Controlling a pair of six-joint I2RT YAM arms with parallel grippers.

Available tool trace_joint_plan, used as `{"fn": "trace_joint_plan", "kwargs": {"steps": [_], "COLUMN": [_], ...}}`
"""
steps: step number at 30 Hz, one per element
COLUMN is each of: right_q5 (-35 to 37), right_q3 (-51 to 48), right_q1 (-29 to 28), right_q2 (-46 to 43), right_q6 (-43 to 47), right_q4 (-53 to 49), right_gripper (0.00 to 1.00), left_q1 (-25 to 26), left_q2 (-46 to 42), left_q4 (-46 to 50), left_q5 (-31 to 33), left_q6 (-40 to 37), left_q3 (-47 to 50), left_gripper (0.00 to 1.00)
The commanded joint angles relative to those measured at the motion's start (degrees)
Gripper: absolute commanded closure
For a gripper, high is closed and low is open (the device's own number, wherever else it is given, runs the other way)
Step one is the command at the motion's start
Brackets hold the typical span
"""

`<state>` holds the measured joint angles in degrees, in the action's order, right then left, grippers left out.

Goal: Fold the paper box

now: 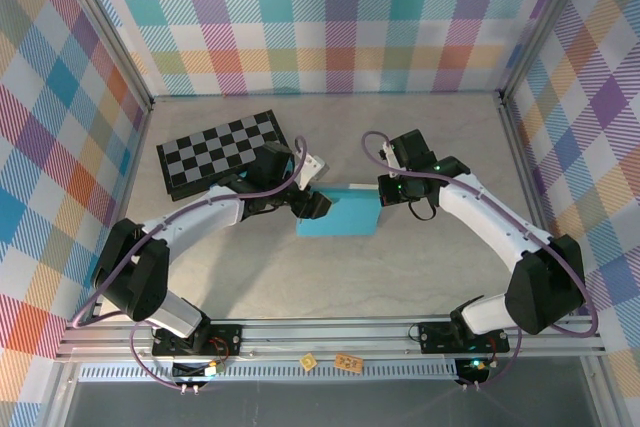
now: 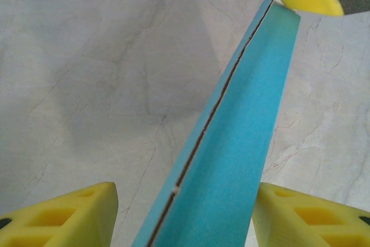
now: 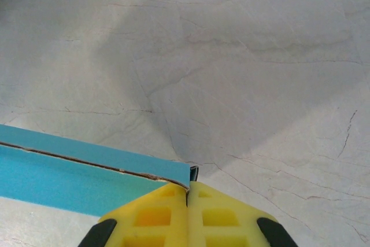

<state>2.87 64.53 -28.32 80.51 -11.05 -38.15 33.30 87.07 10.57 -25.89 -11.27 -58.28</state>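
Pale marbled table (image 1: 250,287) inside plaid walls has the paper box (image 1: 340,217) held up over its middle, between the arms. The right pincer (image 3: 187,192) is clamped on one corner. The left pincer (image 2: 185,201) stands open, yellow fingers (image 2: 63,218) either side of a raised blue edge, not touching it. Judging by this, a side wall is being folded up, and the left likely needs a hold there. The overhead view gives the box's outline; the wrist views reveal pinch and gap.
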Motion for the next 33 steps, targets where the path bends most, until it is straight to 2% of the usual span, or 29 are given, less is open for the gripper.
{"fn": "trace_joint_plan", "kwargs": {"steps": [1,3,5,11,14,18,21,23,27,33], "right_q5": [-0.69,-0.5,-0.38,-0.32,0.15,0.81,0.91,0.74,0.63,0.59], "right_q3": [-0.26,-0.33,-0.71,-1.33,-1.77,-2.56,-2.87,-3.09,-2.84,-2.66], "right_q1": [-1.2,-1.37,-1.6,-2.22,-2.53,-2.62,-2.68,-2.71,-2.71,-2.71], "right_q2": [-1.5,-1.5,-1.71,-1.78,-2.0,-2.81,-3.08,-3.25,-2.82,-2.41], "right_q6": [-1.08,-1.04,-1.03,-0.9,-0.9,-0.58,-0.59,-0.63,-0.32,-0.29], "right_q4": [1.1,1.29,1.72,2.7,2.73,2.85,2.97,3.31,3.28,3.17], "right_gripper": [1.0,1.0,1.0,1.0,1.0,1.0,1.0,1.0,1.0,1.0], "left_q1": [0.68,0.8,0.8,0.8,0.8,0.8,0.74,0.71,0.54,0.54], "left_q2": [0.57,-0.27,-1.45,-3.34,-4.8,-9.24,-11.13,-10.96,-9.29,-11.37], "left_q4": [0.49,0.05,-0.85,-0.9,-0.47,0.01,7.76,14.89,31.25,37.58], "left_q5": [-0.17,0.66,1.18,2.59,5.24,10.5,17.31,19.08,17.85,17.83], "left_q6": [-0.91,-1.13,-0.72,1.34,2.91,8.66,13.84,16.45,18.98,19.45], "left_q3": [0.01,1.06,1.81,1.92,1.95,1.22,-1.79,-5.07,-11.21,-10.71], "left_gripper": [0.38,0.3,0.28,0.28,0.28,0.3,0.35,0.41,0.49,0.57]}}
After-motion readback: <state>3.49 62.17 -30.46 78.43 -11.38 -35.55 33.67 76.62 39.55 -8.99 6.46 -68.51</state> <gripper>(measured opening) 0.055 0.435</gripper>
